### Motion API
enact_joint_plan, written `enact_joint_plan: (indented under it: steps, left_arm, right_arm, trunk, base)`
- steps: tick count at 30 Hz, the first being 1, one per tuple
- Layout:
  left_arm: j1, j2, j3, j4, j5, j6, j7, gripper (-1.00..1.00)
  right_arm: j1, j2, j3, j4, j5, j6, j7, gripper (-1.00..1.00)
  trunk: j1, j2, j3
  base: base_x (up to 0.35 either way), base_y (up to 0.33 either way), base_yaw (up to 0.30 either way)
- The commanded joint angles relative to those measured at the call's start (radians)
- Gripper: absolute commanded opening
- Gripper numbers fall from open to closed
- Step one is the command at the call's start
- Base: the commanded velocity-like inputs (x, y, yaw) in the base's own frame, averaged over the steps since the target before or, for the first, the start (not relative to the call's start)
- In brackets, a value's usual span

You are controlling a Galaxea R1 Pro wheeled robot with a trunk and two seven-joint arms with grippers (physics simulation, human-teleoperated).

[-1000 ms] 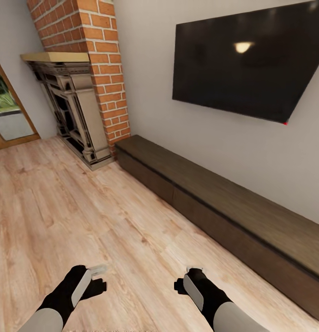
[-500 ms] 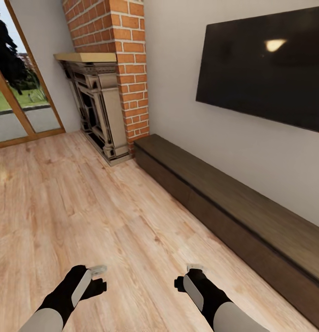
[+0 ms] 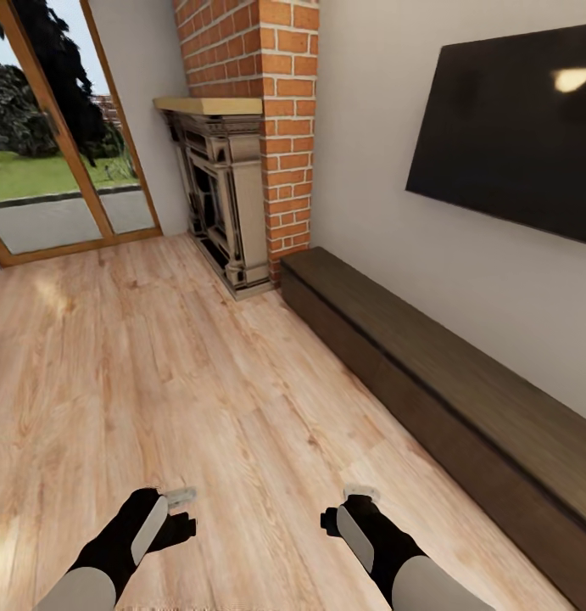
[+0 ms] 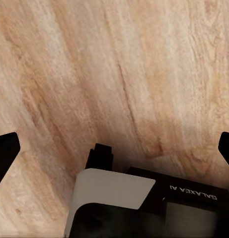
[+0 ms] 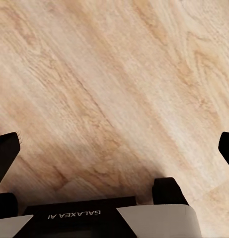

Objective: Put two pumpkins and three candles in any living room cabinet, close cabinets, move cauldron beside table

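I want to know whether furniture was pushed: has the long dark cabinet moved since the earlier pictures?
No. The cabinet keeps its end against the brick fireplace and its back along the wall; both slid rightward together in the head view, so the camera turned, not the cabinet.

The head view looks forward and down from above both arms, over the plank floor (image 3: 157,356) toward the brick fireplace (image 3: 233,195), with the cabinet (image 3: 445,382) running from the fireplace along the wall. Each wrist view looks straight down at the floor from close above it. All three views share that floor.
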Motion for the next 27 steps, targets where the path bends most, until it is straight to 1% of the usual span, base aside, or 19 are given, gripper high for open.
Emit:
enact_joint_plan:
  steps: [1, 27]
  left_arm:
    - [0.0, 0.0, 0.0, 0.0, -0.001, 0.0, 0.0, 1.0]
    - [0.0, 0.0, 0.001, 0.0, 0.001, 0.0, 0.0, 1.0]
  right_arm:
    - [0.0, 0.0, 0.0, 0.0, 0.0, 0.0, 0.0, 1.0]
    - [0.0, 0.0, 0.0, 0.002, 0.0, -0.003, -0.001, 1.0]
  trunk:
    - [-0.004, 0.007, 0.003]
    - [-0.104, 0.189, 0.069]
  base:
    - [0.0, 0.0, 0.272]
    - [0.0, 0.0, 0.273]
